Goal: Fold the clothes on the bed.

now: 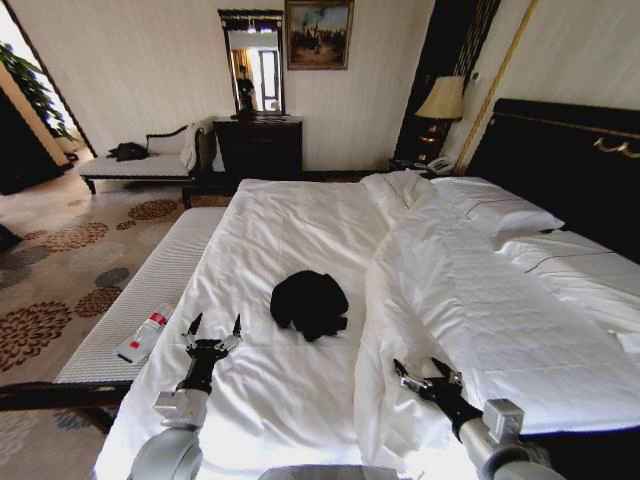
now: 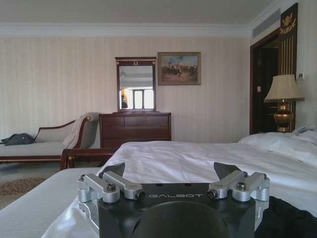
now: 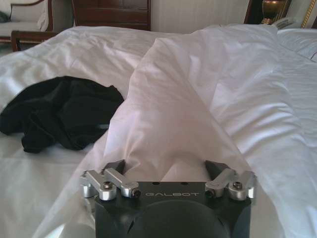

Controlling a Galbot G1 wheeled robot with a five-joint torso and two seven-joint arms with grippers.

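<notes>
The clothes [image 1: 310, 302] lie as a crumpled black heap in the middle of the bed [image 1: 300, 225], on the white sheet beside the folded-back duvet edge. My left gripper [image 1: 212, 333] hovers open over the sheet, short of the heap and to its left. My right gripper [image 1: 427, 374] hangs open above the duvet, short of the heap and to its right. In the right wrist view the clothes [image 3: 62, 111] rest beyond my open right gripper [image 3: 166, 168]. The left wrist view has my open left gripper [image 2: 170, 171] and a black corner of the clothes [image 2: 290, 220].
The bunched white duvet [image 1: 470, 300] covers the bed's right half, with pillows [image 1: 495, 215] by the dark headboard [image 1: 565, 160]. A grey bench [image 1: 150, 300] with a white and red object [image 1: 145, 333] lines the bed's left side. A dresser [image 1: 258, 148], chaise [image 1: 140, 165] and lamp [image 1: 443, 100] stand behind.
</notes>
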